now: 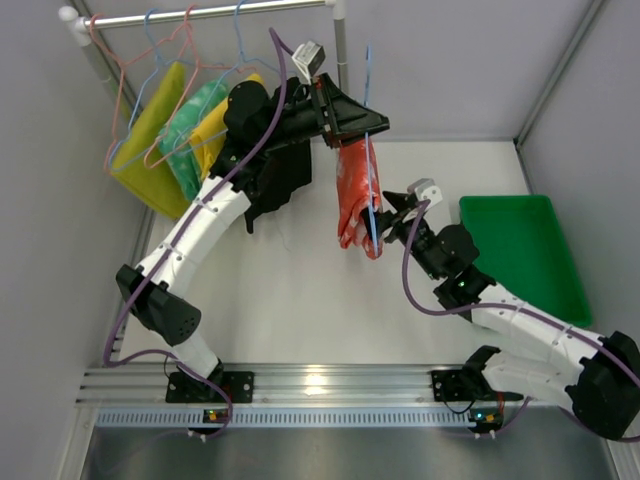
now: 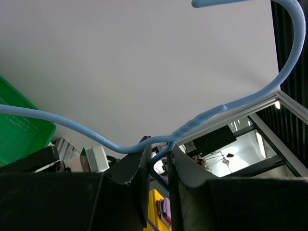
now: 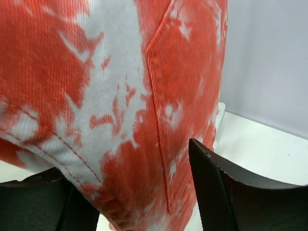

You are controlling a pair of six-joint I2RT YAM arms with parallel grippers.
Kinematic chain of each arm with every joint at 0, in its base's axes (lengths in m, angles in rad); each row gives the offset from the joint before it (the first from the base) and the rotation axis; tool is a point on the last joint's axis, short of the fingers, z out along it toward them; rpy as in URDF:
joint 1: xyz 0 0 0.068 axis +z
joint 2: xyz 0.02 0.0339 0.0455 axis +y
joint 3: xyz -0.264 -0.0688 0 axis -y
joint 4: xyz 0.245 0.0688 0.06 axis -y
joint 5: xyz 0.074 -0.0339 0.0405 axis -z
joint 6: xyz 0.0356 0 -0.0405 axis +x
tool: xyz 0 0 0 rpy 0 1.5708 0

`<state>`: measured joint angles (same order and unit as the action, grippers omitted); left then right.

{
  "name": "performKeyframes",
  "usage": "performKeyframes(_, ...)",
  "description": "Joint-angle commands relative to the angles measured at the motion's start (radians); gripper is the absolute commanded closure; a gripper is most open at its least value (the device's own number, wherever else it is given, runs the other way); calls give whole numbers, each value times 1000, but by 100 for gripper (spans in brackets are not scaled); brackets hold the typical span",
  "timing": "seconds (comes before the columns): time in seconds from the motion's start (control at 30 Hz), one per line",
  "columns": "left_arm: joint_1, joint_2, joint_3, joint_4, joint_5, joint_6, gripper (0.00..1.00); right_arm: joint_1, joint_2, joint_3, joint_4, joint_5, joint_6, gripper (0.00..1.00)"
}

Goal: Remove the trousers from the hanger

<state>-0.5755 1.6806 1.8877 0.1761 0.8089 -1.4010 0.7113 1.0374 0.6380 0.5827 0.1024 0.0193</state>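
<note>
The red-orange, white-patterned trousers hang folded over a blue hanger held up above the table. My left gripper is shut on the hanger's wire just below its hook, and the blue wire runs between its fingertips. My right gripper is open at the trousers' lower right edge. In the right wrist view the red-orange cloth fills the gap between the spread fingers. A black cloth mass, apparently the black trousers, lies under my left arm, partly hidden.
A rail at the back left carries several hangers with two yellow pairs and a green patterned pair. A green tray lies at the right. Grey walls close in the left, back and right sides.
</note>
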Motion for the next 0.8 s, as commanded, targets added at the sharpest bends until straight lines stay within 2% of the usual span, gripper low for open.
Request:
performKeyframes(0.0,2,-67,16,158,10,7,100,-19,-57,43,32,-23,-10,37)
performKeyframes(0.1,2,-65,14,158,12,10,100,-27,-85,28,14,-43,-59,37)
performKeyframes(0.77,5,-61,28,164,12,11,100,-65,-154,-83,-58,-98,-88,36)
